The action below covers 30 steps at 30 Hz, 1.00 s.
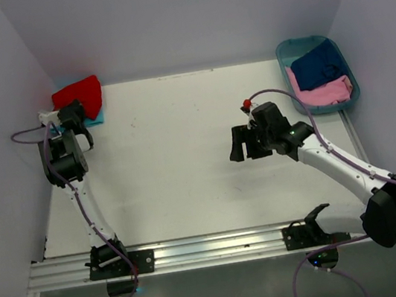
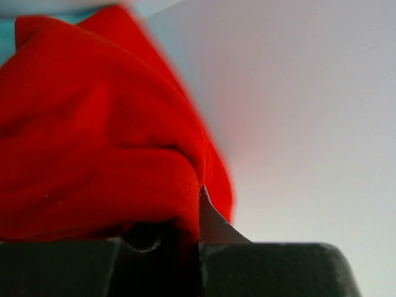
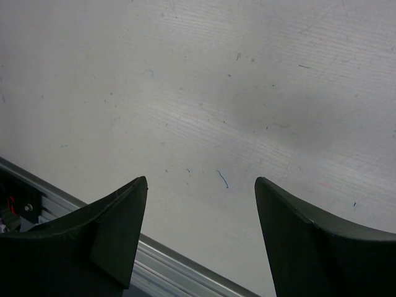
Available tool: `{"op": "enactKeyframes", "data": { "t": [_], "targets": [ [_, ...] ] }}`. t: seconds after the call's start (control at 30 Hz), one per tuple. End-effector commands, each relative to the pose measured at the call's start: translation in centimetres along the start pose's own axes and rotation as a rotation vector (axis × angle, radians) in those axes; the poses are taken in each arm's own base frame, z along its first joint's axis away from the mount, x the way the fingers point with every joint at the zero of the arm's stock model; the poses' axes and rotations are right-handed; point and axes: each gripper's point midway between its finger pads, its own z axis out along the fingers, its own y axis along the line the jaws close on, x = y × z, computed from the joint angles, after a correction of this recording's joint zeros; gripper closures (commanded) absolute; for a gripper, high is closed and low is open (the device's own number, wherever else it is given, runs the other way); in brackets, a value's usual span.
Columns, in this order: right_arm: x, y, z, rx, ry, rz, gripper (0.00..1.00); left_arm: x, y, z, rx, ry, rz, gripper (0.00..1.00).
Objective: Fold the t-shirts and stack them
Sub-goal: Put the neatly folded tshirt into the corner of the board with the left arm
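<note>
A bright red t-shirt (image 1: 80,93) lies bunched at the table's far left corner, on top of a turquoise t-shirt (image 1: 97,120) of which only an edge shows. My left gripper (image 1: 72,117) is at the red pile's near edge. In the left wrist view the red t-shirt (image 2: 93,124) fills the left half of the frame, and the left gripper (image 2: 199,198) is shut on a fold of it. My right gripper (image 1: 246,142) hovers right of the table's middle. Its jaws stand wide apart in the right wrist view, and the right gripper (image 3: 201,182) holds nothing, with bare table below.
A teal oval basket (image 1: 284,48) stands at the far right corner and holds a navy t-shirt (image 1: 319,65) and a pink t-shirt (image 1: 322,91). An aluminium rail (image 1: 214,248) runs along the near edge. Walls close in on the left, back and right.
</note>
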Motion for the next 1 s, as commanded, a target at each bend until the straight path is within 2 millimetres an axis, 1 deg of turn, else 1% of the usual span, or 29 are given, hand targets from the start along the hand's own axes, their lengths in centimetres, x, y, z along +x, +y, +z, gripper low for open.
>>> {"op": "enactKeyframes", "data": {
  "t": [0.0, 0.07, 0.1, 0.2, 0.27, 0.3, 0.33, 0.37, 0.4, 0.43, 0.5, 0.53, 0.6, 0.63, 0.67, 0.7, 0.77, 0.8, 0.83, 0.9, 0.93, 0.97],
  "targets": [
    [-0.3, 0.8, 0.4, -0.029, 0.010, -0.003, 0.26, -0.6, 3.4, -0.9, -0.049, -0.013, 0.044, 1.00],
    [-0.5, 1.0, 0.5, -0.038, 0.010, -0.004, 0.26, -0.1, 4.7, -1.3, -0.092, 0.011, 0.043, 1.00],
    [-0.5, 1.1, 0.7, -0.040, 0.012, -0.004, 0.26, 0.0, 4.9, -1.4, -0.098, 0.017, 0.037, 1.00],
    [-0.5, 1.2, 0.9, -0.043, 0.014, -0.006, 0.26, 0.2, 5.1, -1.7, -0.129, 0.046, 0.003, 1.00],
    [-0.3, 1.0, 1.1, -0.041, 0.012, -0.008, 0.26, 0.0, 4.1, -1.9, -0.129, 0.071, -0.011, 1.00],
    [-0.3, 1.1, 1.1, -0.046, 0.007, -0.006, 0.26, -0.3, 4.0, -2.0, -0.136, 0.074, -0.019, 0.96],
    [0.0, 1.0, 1.2, -0.044, 0.015, -0.005, 0.25, -0.1, 4.7, -2.3, -0.191, 0.091, -0.024, 0.81],
    [-0.1, 1.0, 1.2, -0.049, 0.006, -0.005, 0.25, -0.7, 3.8, -2.5, -0.199, 0.087, -0.024, 0.43],
    [0.0, 1.1, 1.2, -0.051, 0.007, -0.008, 0.25, -1.2, 3.6, -2.7, -0.217, 0.072, -0.019, 0.18],
    [-0.1, 1.1, 1.2, -0.055, 0.005, -0.011, 0.24, -1.8, 2.8, -3.3, -0.223, 0.063, -0.020, 0.00],
    [-0.1, 1.2, 1.1, -0.060, -0.002, -0.018, 0.23, -2.6, 1.7, -4.0, -0.217, 0.044, -0.018, 0.00],
    [-0.1, 1.1, 1.1, -0.060, -0.006, -0.020, 0.23, -3.4, 0.2, -4.6, -0.202, 0.028, -0.019, 0.00],
    [0.1, 1.0, 1.1, -0.061, -0.009, -0.026, 0.23, -4.4, -1.5, -5.3, -0.190, 0.014, 0.000, 0.00],
    [0.1, 1.1, 1.0, -0.066, -0.015, -0.026, 0.23, -5.2, -3.3, -6.0, -0.188, 0.014, 0.002, 0.00],
    [0.1, 1.1, 1.0, -0.066, -0.018, -0.029, 0.23, -5.4, -4.0, -6.5, -0.195, 0.020, 0.009, 0.00],
    [0.2, 1.0, 1.1, -0.069, -0.018, -0.028, 0.23, -5.8, -5.8, -7.6, -0.200, 0.049, 0.016, 0.00],
    [0.2, 1.1, 1.2, -0.074, -0.024, -0.025, 0.23, -6.2, -7.9, -9.0, -0.175, 0.073, 0.039, 0.00],
    [0.2, 1.1, 1.2, -0.080, -0.025, -0.020, 0.23, -5.4, -7.7, -10.3, -0.195, 0.123, 0.050, 0.00],
    [0.1, 1.2, 1.2, -0.084, -0.030, -0.021, 0.23, -6.2, -10.5, -11.9, -0.143, 0.127, 0.038, 0.00],
    [-0.2, 1.4, 1.1, -0.085, -0.044, -0.017, 0.22, -5.8, -13.0, -14.4, -0.049, 0.185, 0.025, 0.00],
    [-0.5, 1.4, 1.0, -0.085, -0.054, -0.018, 0.22, -6.0, -15.3, -17.1, 0.061, 0.206, 0.004, 0.00],
    [-0.9, 1.5, 0.6, -0.084, -0.075, -0.020, 0.20, -5.9, -17.2, -18.8, 0.164, 0.227, -0.001, 0.00]
  ]
}}
